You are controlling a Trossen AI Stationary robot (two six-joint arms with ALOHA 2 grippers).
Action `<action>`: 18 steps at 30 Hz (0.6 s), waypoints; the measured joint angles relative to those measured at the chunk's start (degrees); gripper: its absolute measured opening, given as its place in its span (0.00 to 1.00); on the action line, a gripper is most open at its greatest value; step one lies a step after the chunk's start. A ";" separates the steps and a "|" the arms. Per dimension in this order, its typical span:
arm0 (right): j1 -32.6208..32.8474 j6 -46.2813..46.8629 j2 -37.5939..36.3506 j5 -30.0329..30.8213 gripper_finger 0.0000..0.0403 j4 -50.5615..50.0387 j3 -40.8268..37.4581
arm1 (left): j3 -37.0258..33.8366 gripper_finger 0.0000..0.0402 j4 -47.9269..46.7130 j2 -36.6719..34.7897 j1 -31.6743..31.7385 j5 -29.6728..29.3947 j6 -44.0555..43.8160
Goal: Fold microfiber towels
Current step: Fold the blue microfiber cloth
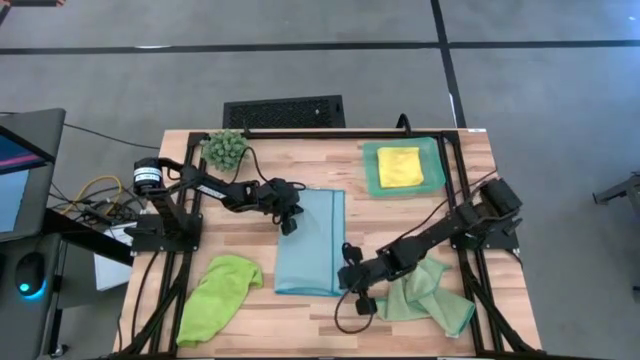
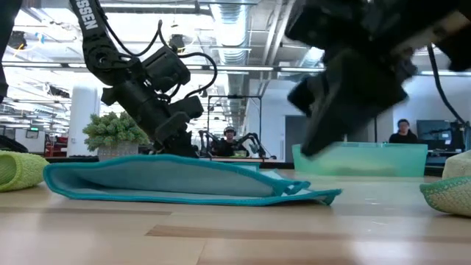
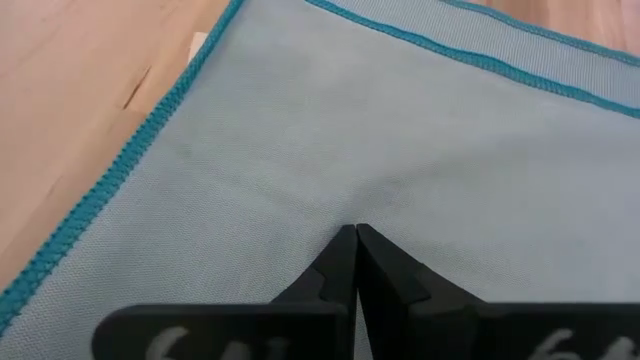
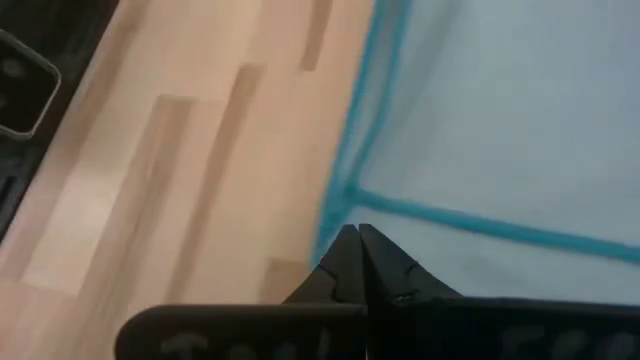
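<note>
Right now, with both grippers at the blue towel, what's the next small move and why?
Probably keep both grippers shut and smooth the blue towel. Both grippers are shut and hold nothing; the left gripper sits at the towel's far-left edge, and the towel is folded only once.

Grey floor point(image 1: 300, 60) crossed by dark lines, ceiling ducts point(image 2: 243, 29) with bright strip lights, seated people point(image 2: 402, 131) behind.

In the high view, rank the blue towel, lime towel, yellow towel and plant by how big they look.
1. Blue towel
2. Lime towel
3. Yellow towel
4. Plant

The yellow towel and the plant look close in size, so their order is unsure.
</note>
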 joint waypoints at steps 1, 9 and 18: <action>-0.07 -0.13 -1.16 1.87 0.00 -0.98 0.00 | -0.02 0.00 0.04 -0.28 0.00 0.05 0.32; -11.19 0.58 -5.99 7.80 0.01 -9.36 0.00 | -0.06 0.00 -1.45 -11.96 -0.81 2.96 1.86; -23.09 -12.20 -3.91 2.92 0.02 -7.48 0.08 | -3.69 0.00 -5.99 -19.21 -14.13 7.25 -5.47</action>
